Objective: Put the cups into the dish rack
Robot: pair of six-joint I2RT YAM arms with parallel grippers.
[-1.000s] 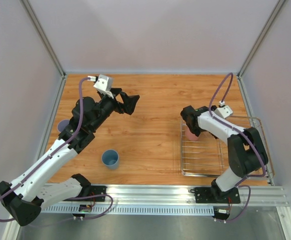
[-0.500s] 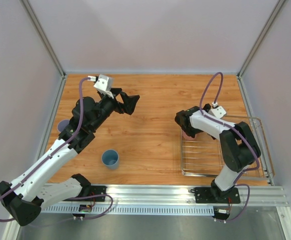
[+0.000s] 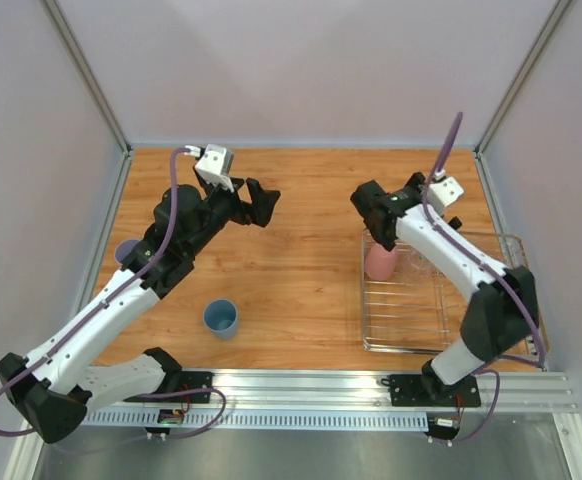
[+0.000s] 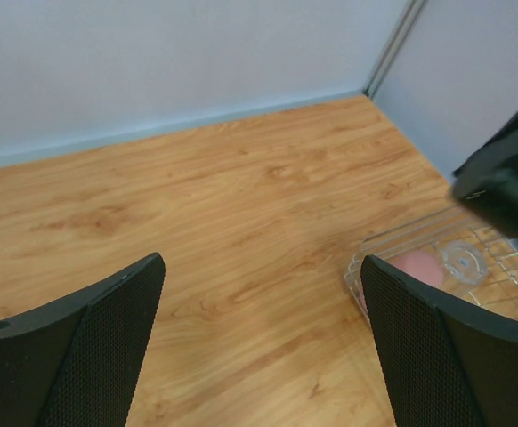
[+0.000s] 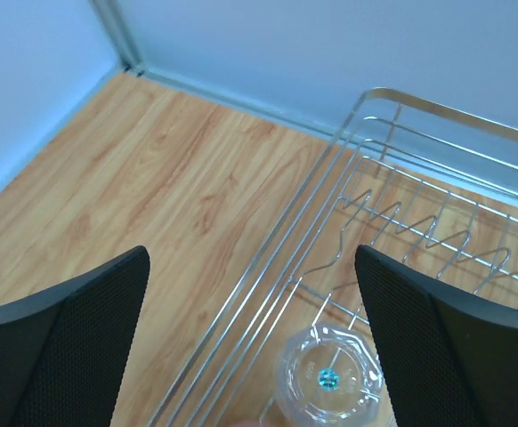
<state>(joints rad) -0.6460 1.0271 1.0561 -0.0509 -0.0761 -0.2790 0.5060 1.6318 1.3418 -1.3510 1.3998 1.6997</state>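
Observation:
The pink cup (image 3: 381, 262) stands upside down at the far left corner of the dish rack (image 3: 451, 349). A clear glass tumbler (image 5: 328, 383) stands upside down beside it in the rack; both also show in the left wrist view, the pink cup (image 4: 416, 265) and the tumbler (image 4: 464, 261). My right gripper (image 3: 371, 212) is open and empty, raised above the rack's far left corner (image 5: 251, 267). My left gripper (image 3: 258, 203) is open and empty over bare table (image 4: 261, 267). The blue cup (image 3: 221, 318) stands on the table. The lavender cup (image 3: 125, 250) is half hidden by my left arm.
The wooden table (image 3: 301, 250) is walled on three sides. The rack's wire prongs (image 5: 437, 236) rise along its right side. My right arm's black wrist (image 4: 508, 178) shows at the right of the left wrist view.
My right gripper has let go of the pink cup and lifted up and back from it, leaving it in the rack. My left gripper has shifted slightly.

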